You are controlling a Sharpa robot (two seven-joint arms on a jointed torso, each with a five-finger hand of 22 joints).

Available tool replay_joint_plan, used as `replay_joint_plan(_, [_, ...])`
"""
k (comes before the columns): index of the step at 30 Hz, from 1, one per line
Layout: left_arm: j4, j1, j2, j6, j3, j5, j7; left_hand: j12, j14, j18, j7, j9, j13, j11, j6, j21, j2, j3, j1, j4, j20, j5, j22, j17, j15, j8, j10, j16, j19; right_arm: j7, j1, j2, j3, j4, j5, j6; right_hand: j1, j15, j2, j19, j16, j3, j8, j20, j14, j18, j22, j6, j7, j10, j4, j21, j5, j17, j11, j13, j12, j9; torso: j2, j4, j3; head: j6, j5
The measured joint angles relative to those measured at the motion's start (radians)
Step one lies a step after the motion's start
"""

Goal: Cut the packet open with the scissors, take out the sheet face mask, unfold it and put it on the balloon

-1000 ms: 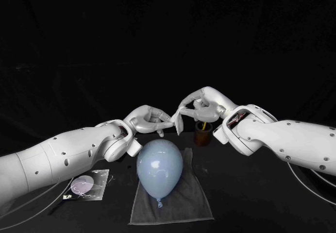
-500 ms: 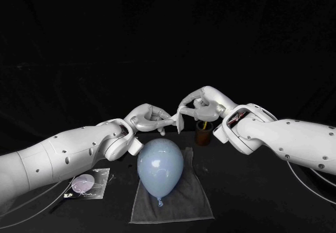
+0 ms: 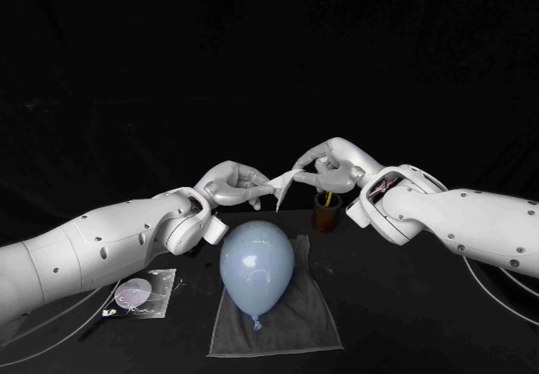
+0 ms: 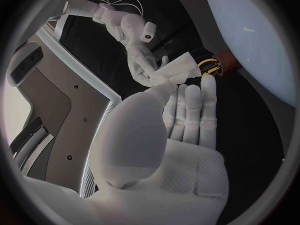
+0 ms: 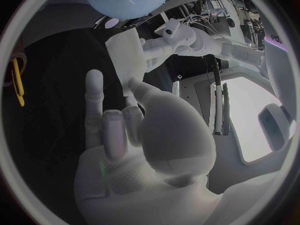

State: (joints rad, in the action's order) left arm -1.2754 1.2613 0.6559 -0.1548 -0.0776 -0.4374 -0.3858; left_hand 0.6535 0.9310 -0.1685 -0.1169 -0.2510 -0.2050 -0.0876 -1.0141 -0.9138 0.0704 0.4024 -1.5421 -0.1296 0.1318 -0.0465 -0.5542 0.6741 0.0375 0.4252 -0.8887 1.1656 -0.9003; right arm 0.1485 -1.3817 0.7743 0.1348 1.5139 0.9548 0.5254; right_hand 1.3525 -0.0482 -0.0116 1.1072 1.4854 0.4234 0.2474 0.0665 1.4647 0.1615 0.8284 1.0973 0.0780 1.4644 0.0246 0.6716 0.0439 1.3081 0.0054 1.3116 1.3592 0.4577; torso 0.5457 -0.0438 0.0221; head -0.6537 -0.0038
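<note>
White folded sheet mask (image 3: 285, 186) pinched from both sides — left hand (image 3: 233, 187), right hand (image 3: 325, 173) each grip an edge; blue balloon (image 3: 257, 265) on grey cloth (image 3: 294, 327) by near edge of desk (image 3: 438, 335).

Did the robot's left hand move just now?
Yes, a little. The left hand, pinching the mask together with the right hand, has lifted slightly higher above the balloon, which stayed put.
</note>
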Motion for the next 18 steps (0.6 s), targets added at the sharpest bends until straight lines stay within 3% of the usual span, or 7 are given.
replay_joint_plan(4, [-0.001,0.0,0.009,-0.011,0.009,0.011,-0.001,0.007,0.0,0.0,-0.001,0.0,-0.005,0.0,0.002,-0.018,-0.003,0.009,0.005,-0.009,-0.004,0.0,-0.012,-0.003,0.0,0.006,0.0,0.005,0.004,-0.006,0.007,0.002,0.001,-0.018,0.001,-0.01,0.0,0.0,0.0,0.0,0.0,0.0,0.0,0.0,0.0,0.0,0.0,0.0,0.0,0.0,0.0,0.0,0.0,0.0,0.0,0.0,0.0,0.001,0.0,0.0004,-0.0001,-0.001,-0.002])
replay_joint_plan(7, [-0.003,0.0,0.013,-0.015,0.014,0.016,-0.001,0.012,0.005,0.006,-0.002,0.0,-0.007,0.0,0.002,-0.031,0.008,0.054,0.023,0.026,-0.005,0.0,-0.022,-0.003,-0.006,0.006,0.0,0.016,0.005,-0.011,0.01,0.002,0.001,-0.023,0.002,-0.017,0.0,0.0,0.0,0.0,0.0,0.0,0.0,0.0,0.0,0.0,0.0,-0.001,0.0,0.0,0.0,0.0,0.0,0.0,0.0,0.0,0.0,0.001,0.0,0.0009,-0.0001,-0.003,-0.002])
replay_joint_plan(9, [-0.005,0.002,0.016,-0.017,0.017,0.019,-0.001,0.019,0.007,-0.001,-0.002,0.0,-0.011,0.0,0.002,-0.043,0.013,0.069,0.031,0.031,-0.007,0.0,-0.029,-0.003,-0.007,0.006,0.0,0.022,0.007,-0.017,0.011,0.0,0.001,-0.026,0.005,-0.024,0.0,0.0,0.0,0.0,0.0,0.0,0.0,0.0,0.0,0.0,0.0,-0.001,0.001,0.0,0.0,0.0,0.0,0.0,0.0,0.0,0.0,0.001,0.0,0.0014,0.0,-0.004,-0.002])
replay_joint_plan(18, [-0.005,0.014,0.015,-0.015,0.021,0.019,0.008,0.024,0.007,-0.004,-0.003,0.0,-0.013,0.0,0.004,-0.055,0.018,0.088,0.047,0.042,-0.009,0.0,-0.039,0.0,-0.007,0.006,0.0,0.032,0.016,-0.047,0.013,-0.01,0.001,-0.032,0.021,-0.036,-0.001,0.0,-0.001,0.0,0.0,0.0,0.0,0.0,0.0,-0.001,0.0,-0.002,0.001,-0.002,0.0,0.0,0.0,-0.001,0.002,-0.002,0.0,0.002,0.0,0.0012,0.0004,-0.007,0.002])
